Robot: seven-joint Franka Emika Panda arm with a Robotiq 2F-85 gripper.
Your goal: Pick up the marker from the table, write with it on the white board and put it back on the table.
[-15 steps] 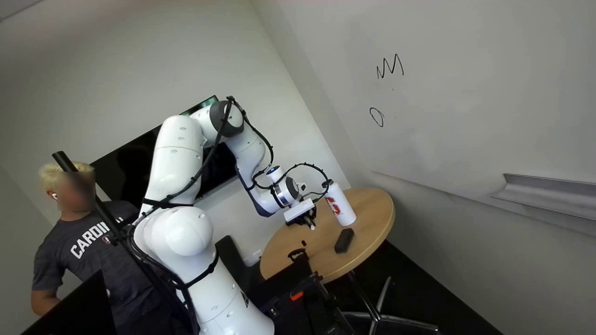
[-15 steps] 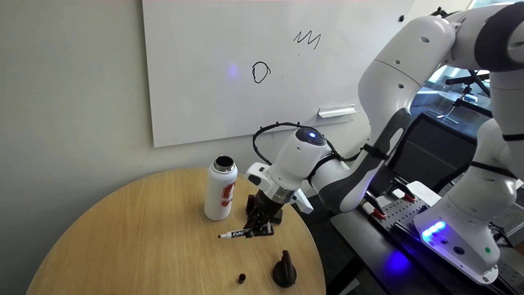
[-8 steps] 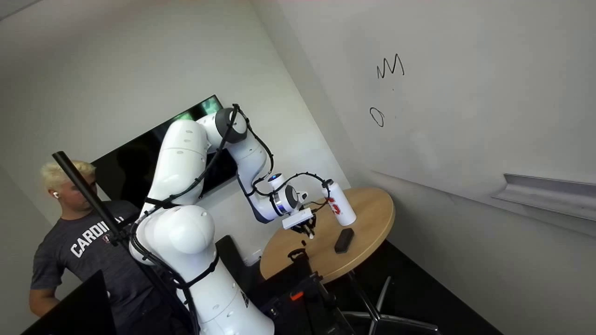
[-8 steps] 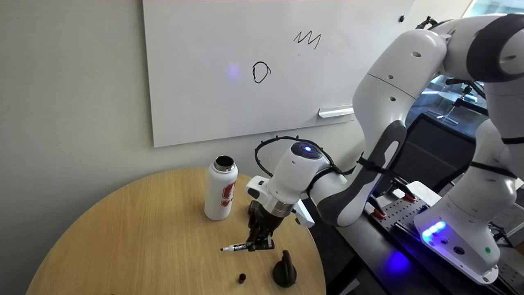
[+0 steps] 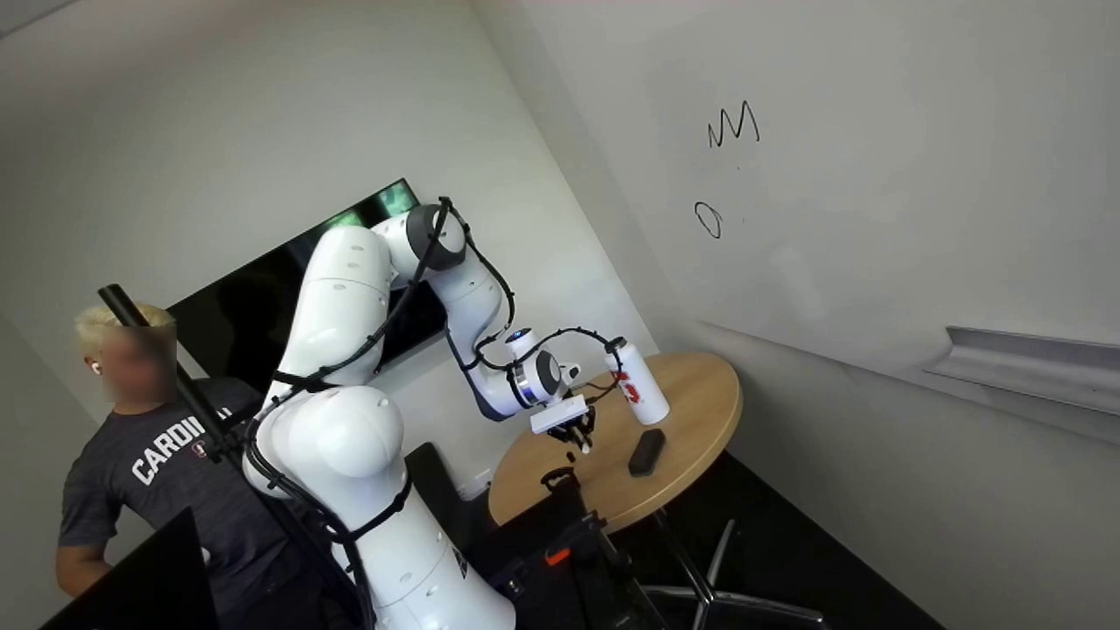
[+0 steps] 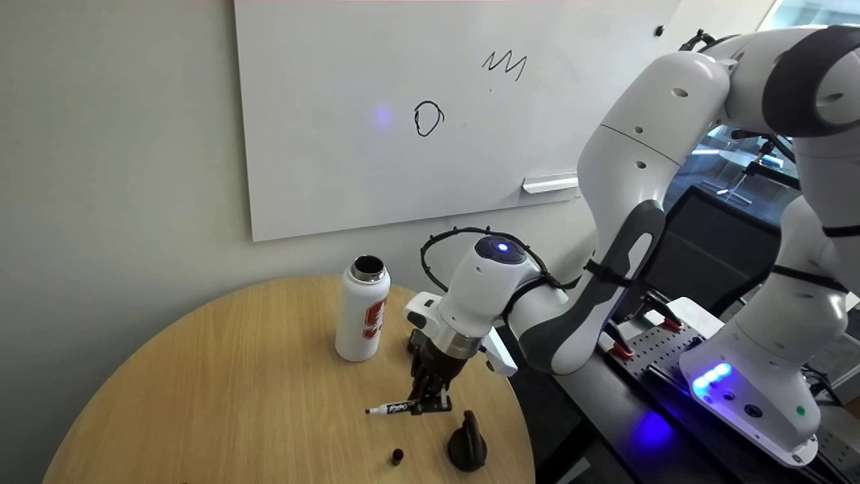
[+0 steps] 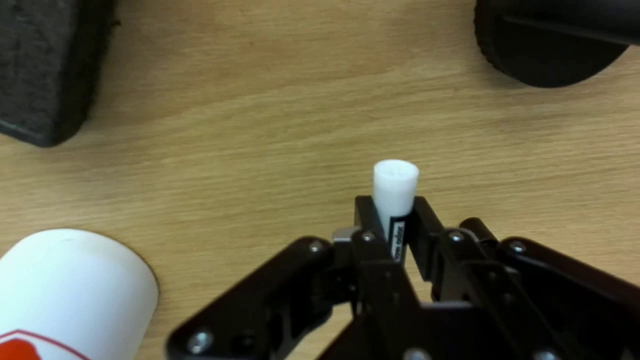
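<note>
My gripper (image 7: 393, 212) is shut on the marker (image 7: 395, 187), with its white end sticking out between the fingertips. In an exterior view the marker (image 6: 392, 407) lies nearly level, white and black with a dark tip, its tip pointing away from the gripper (image 6: 430, 405). It is low over the table (image 6: 222, 376); I cannot tell whether it touches. The gripper also shows in an exterior view (image 5: 577, 433), where only the marker's white end shows. The white board (image 6: 336, 168) carries a dark zigzag and a dark loop; it also shows in an exterior view (image 5: 875, 192).
A white bottle (image 6: 361, 312) with a red logo stands behind the gripper. A dark eraser block (image 5: 647, 452) lies on the table. A small dark cap (image 6: 397, 457) and a black round object with a handle (image 6: 467, 444) are near the front edge. A person (image 5: 175, 472) stands behind the arm.
The gripper has moved down toward the table with the marker held in it, and slightly away from the bottle. In the last half second it has moved only a little.
</note>
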